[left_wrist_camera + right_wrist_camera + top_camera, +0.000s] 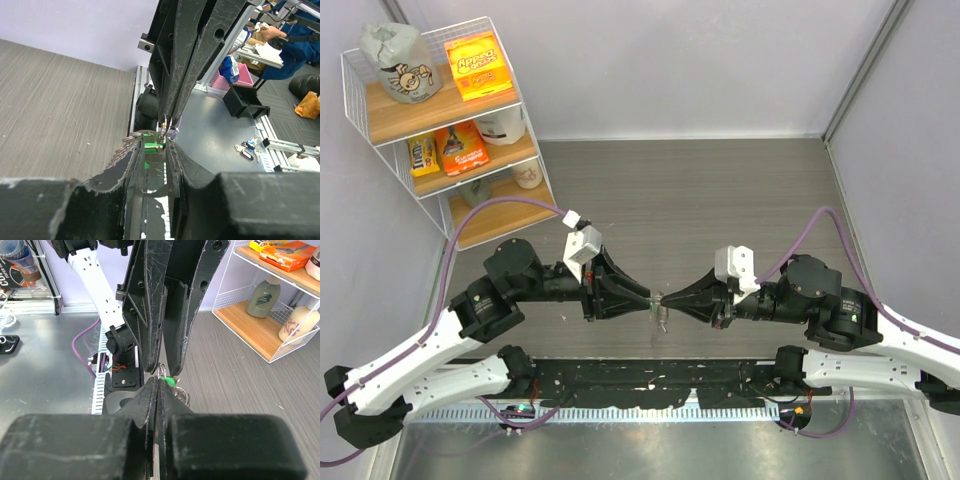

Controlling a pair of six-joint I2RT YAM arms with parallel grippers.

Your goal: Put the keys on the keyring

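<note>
My two grippers meet tip to tip above the middle of the table. The right gripper (664, 298) (159, 381) is shut on the keyring (161, 371), a thin silvery wire that rises from its tips. More silvery loops (183, 396) hang beside them. The left gripper (651, 298) (152, 145) has its jaws a little apart. The green-headed key (150, 146) (172, 381) lies between its tips, and silvery key blades (124, 145) stick out past its left finger. Whether the pads press on the key is not visible. A small bunch (663, 318) dangles under the tips.
A white wire shelf (380, 150) (270, 335) with boxes, bottles and a bag stands at the back left. A metal bench (650, 455) lies beyond the near table edge, with another small bunch of keys (246, 149) on it.
</note>
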